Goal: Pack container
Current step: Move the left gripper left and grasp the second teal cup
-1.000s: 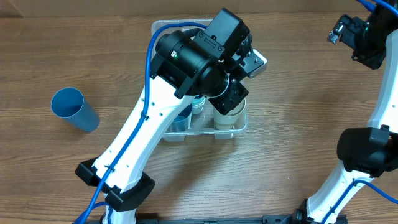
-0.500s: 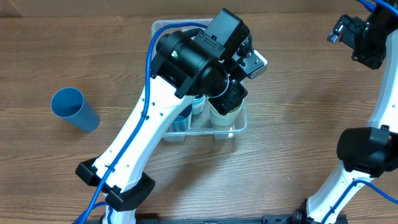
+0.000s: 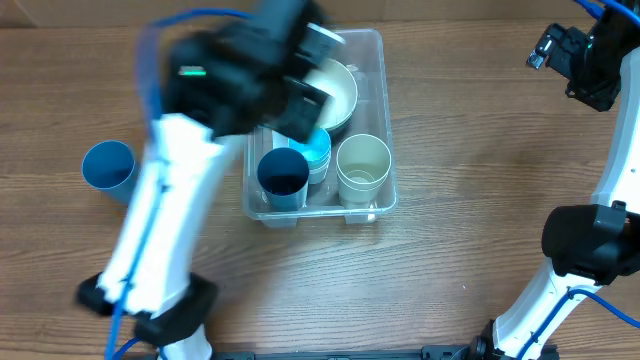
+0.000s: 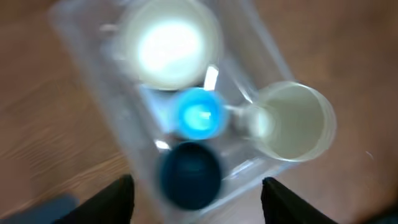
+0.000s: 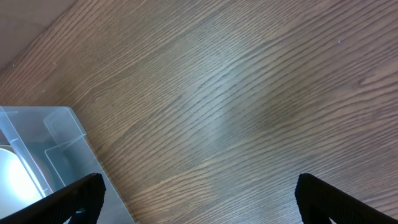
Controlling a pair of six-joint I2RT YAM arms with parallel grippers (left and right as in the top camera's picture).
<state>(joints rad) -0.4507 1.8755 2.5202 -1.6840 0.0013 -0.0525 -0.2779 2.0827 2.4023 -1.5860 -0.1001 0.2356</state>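
Note:
The clear container (image 3: 376,45) sits mid-table. In it stand a white bowl (image 3: 335,90), a cream cup (image 3: 363,162), a dark blue cup (image 3: 283,172) and a light blue cup (image 3: 316,148). My left arm is motion-blurred over the container's left side. The left wrist view looks down on the container (image 4: 87,68) and the cream cup (image 4: 295,124). There my left gripper (image 4: 198,182) is open, above the cups, with nothing between its fingers. High at the far right, my right gripper (image 3: 560,50) is open over bare wood (image 5: 199,180).
A lone blue cup (image 3: 108,165) stands on the table left of the container, beside the left arm. The right wrist view catches a corner of the container (image 5: 62,137) at its lower left. The right arm's base (image 3: 585,240) stands at the bottom edge, right of centre.
My left gripper opened and let go of the cream cup, which now stands in the container. The left arm swung fast to the left and up. The right arm stayed still.

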